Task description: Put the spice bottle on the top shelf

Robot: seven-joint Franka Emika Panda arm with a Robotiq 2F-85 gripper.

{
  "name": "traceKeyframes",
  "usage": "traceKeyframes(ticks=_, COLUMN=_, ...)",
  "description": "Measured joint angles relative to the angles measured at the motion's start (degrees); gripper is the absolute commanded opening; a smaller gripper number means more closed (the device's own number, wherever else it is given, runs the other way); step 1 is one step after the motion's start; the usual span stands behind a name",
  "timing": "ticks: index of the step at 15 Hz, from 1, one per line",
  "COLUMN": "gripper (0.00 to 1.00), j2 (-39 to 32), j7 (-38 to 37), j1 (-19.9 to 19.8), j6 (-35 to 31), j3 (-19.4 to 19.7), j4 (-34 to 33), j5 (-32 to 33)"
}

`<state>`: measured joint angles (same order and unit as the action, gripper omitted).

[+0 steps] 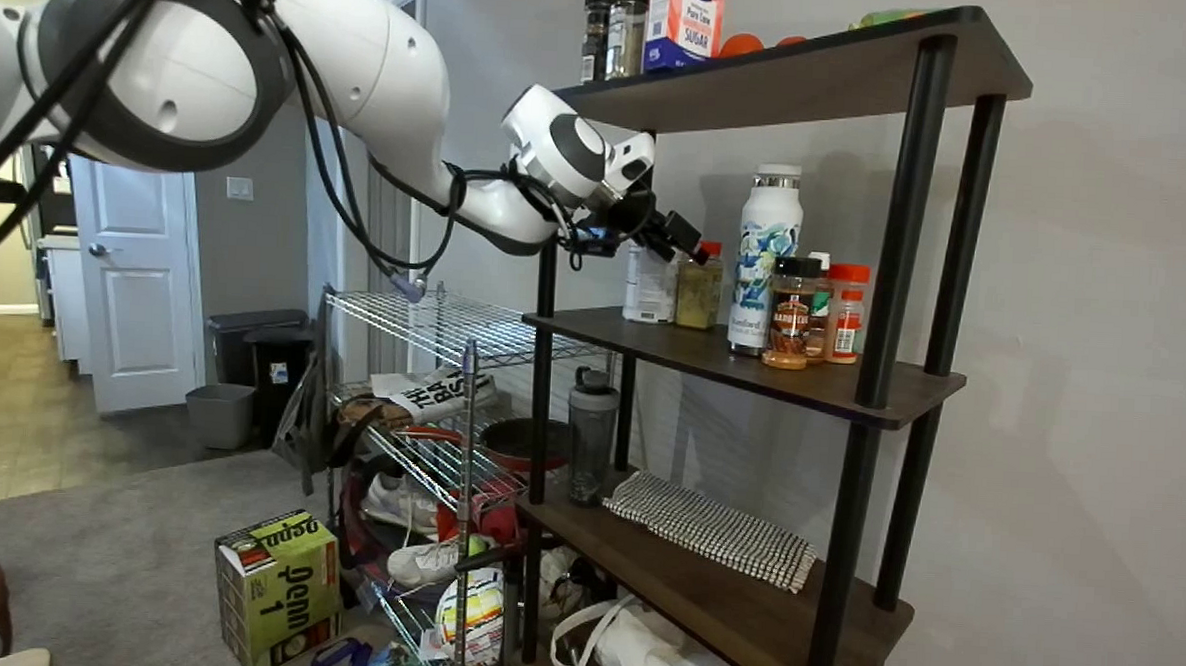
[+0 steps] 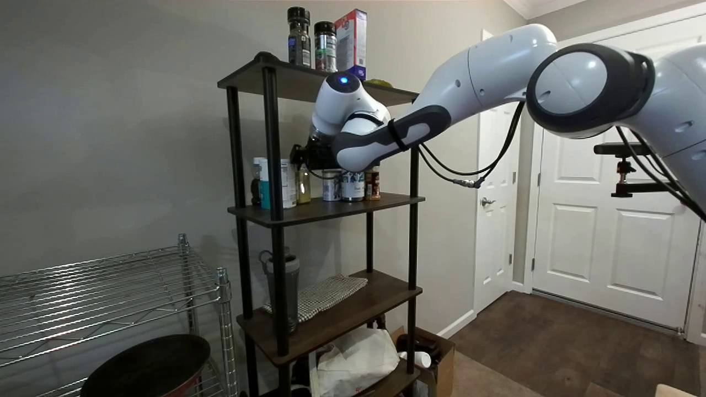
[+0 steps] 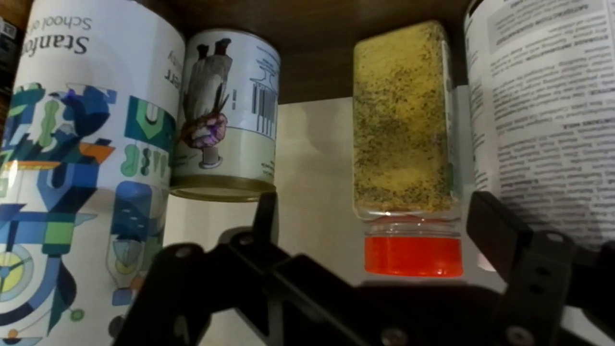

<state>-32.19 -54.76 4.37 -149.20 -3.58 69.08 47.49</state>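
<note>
In the wrist view the gripper (image 3: 378,214) is standing wide; the spice bottle (image 3: 401,125) is sitting right of centre, a canister (image 3: 547,120) crowding its right edge; I'm seeing more room leftward. The top shelf (image 1: 824,83) is running above it, upper right in an exterior view.

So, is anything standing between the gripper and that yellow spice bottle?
Nothing visible: in the wrist view the open gripper faces the red-capped yellow spice bottle directly. A white cylindrical container stands close beside the bottle, though, so room on that side may be tight.
</note>
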Motion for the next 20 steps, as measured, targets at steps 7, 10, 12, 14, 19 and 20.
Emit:
traceKeyframes(ticks=7, gripper=1.0, j2=-1.1, j7=7.9, j1=-3.7, j6=-1.7, j3=-4.8, j4=0.0, j5=-6.3)
traceKeyframes(ticks=10, gripper=1.0, j2=-1.4, j7=9.8, j1=-4.8, j6=-1.7, j3=-6.1, j4=0.0, j5=-7.4)
traceKeyframes(ticks=12, gripper=1.0, j2=-1.7, j7=10.3, j1=-5.2, j6=-1.7, j3=-6.7, j4=0.0, j5=-7.4)
traceKeyframes(ticks=14, gripper=1.0, j2=-2.0, j7=10.3, j1=-5.3, j6=-1.7, j3=-6.7, j4=0.0, j5=-7.4)
traceKeyframes(ticks=19, gripper=1.0, j2=-2.2, j7=10.3, j1=-5.5, j6=-1.7, j3=-6.8, j4=-0.1, j5=-7.4)
traceKeyframes(ticks=20, gripper=1.0, j2=-2.2, j7=10.3, j1=-5.5, j6=-1.7, j3=-6.8, j4=-0.1, j5=-7.4)
